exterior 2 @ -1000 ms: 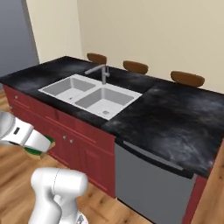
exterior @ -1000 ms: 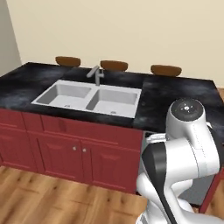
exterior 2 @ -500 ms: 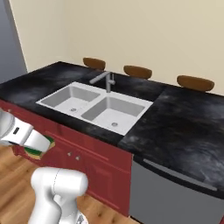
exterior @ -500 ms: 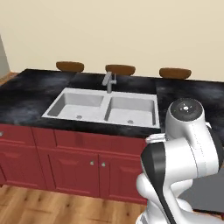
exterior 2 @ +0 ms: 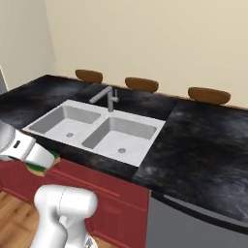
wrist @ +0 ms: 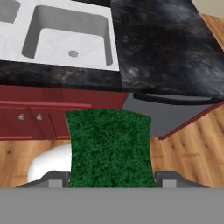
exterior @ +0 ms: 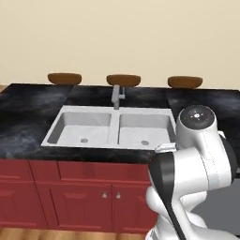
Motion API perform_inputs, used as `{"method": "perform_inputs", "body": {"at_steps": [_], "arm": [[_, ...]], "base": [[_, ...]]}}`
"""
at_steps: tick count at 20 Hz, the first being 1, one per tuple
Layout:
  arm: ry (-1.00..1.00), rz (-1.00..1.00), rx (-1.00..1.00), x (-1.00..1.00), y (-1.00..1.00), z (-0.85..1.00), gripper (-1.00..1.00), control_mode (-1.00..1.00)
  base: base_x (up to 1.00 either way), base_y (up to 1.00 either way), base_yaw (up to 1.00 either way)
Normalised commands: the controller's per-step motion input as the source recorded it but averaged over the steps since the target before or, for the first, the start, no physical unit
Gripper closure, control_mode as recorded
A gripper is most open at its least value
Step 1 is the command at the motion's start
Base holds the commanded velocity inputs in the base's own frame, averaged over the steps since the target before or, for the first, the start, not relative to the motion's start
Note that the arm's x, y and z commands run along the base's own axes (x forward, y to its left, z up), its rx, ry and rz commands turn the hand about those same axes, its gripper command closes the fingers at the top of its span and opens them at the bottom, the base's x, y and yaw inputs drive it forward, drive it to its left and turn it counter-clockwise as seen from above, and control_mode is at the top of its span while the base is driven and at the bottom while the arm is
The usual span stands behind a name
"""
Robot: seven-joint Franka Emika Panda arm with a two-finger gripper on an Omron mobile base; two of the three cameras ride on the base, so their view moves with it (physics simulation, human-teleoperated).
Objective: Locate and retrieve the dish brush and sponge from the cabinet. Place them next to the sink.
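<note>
Sponge (wrist: pixel 109 148), green scouring face toward the hand camera, sits clamped between the fingertips of the gripper (wrist: pixel 110 177), carried in front of the red cupboards (wrist: pixel 30 116) below the counter's front edge. It looks light, soft and squashy, so a grip across its short sides should hold; the rough green face resists slipping. Sink (exterior: pixel 112 129) lies ahead, with bare dark counter (exterior 2: pixel 208 145) beside the basins

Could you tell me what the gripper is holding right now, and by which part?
The gripper holds the sponge, clamped across its two side edges, green face toward the camera.
</note>
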Motion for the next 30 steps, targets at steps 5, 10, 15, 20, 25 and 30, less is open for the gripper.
{"method": "perform_inputs", "body": {"at_steps": [5,10,15,20,25,30], "arm": [[0.00,0.00,0.00,0.00,0.00,0.00,1.00,1.00],[0.00,0.00,0.00,0.00,0.00,0.00,1.00,1.00],[0.00,0.00,0.00,0.00,0.00,0.00,1.00,1.00],[0.00,0.00,0.00,0.00,0.00,0.00,1.00,1.00],[0.00,0.00,0.00,0.00,0.00,0.00,1.00,1.00],[0.00,0.00,0.00,0.00,0.00,0.00,1.00,1.00]], "base": [[0.15,-0.36,-0.07],[0.09,-0.39,-0.11],[0.19,-0.35,-0.19],[0.29,-0.04,-0.34],[0.15,0.00,-0.40],[0.22,0.19,-0.31]]}}
